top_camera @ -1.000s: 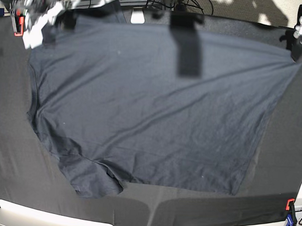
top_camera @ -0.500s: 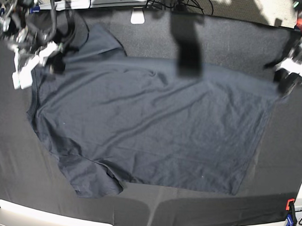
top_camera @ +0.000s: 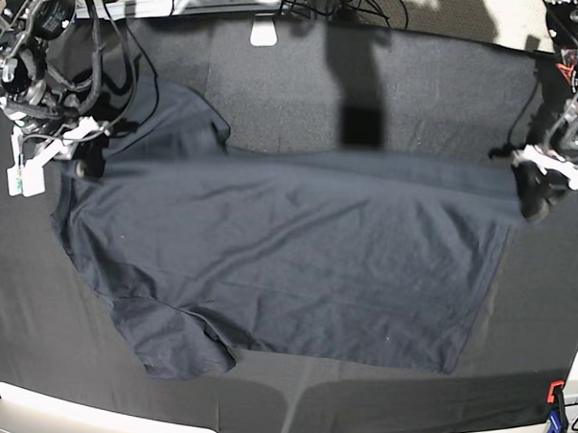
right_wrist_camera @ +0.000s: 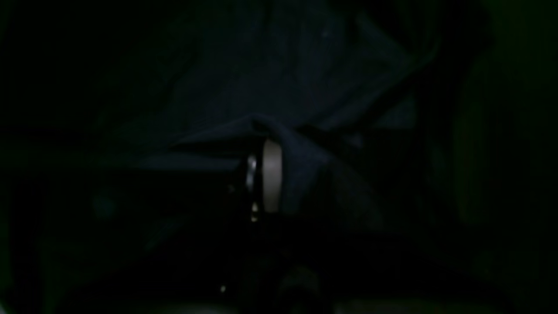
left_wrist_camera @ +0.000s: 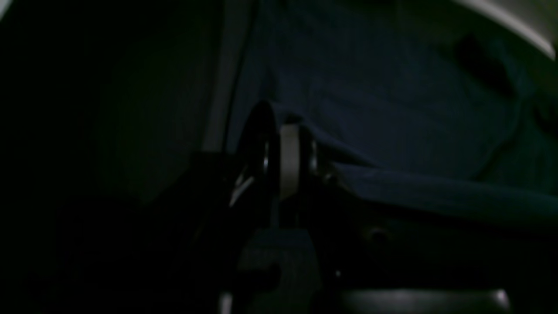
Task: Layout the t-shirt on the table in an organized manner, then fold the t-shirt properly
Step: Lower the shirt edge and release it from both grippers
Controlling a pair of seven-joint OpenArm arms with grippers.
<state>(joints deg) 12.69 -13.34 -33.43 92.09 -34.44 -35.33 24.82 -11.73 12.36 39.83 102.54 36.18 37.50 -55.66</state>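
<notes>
The dark navy-grey t-shirt (top_camera: pixel 287 264) lies spread over the black table (top_camera: pixel 419 88), one sleeve at the near left. Its far edge is lifted in a taut line between my two grippers. On the right of the base view my left gripper (top_camera: pixel 535 194) is shut on the shirt's far right corner; the left wrist view shows the cloth (left_wrist_camera: pixel 414 192) pinched at that gripper (left_wrist_camera: pixel 285 161). My right gripper (top_camera: pixel 85 158) is shut on the far left corner. In the dim right wrist view, fabric (right_wrist_camera: pixel 305 161) drapes over the pale fingertip of the gripper (right_wrist_camera: pixel 270 174).
A red and blue clamp (top_camera: pixel 554 420) sits at the table's near right edge. A white patch (top_camera: pixel 263 31) lies at the far edge. A dark blurred strip (top_camera: pixel 362 85) hangs over the far middle. Cables cluster beyond the far edge.
Both grippers have pulled the shirt's far edge toward the near side, uncovering the far part of the table. The near hem and sleeve have stayed put.
</notes>
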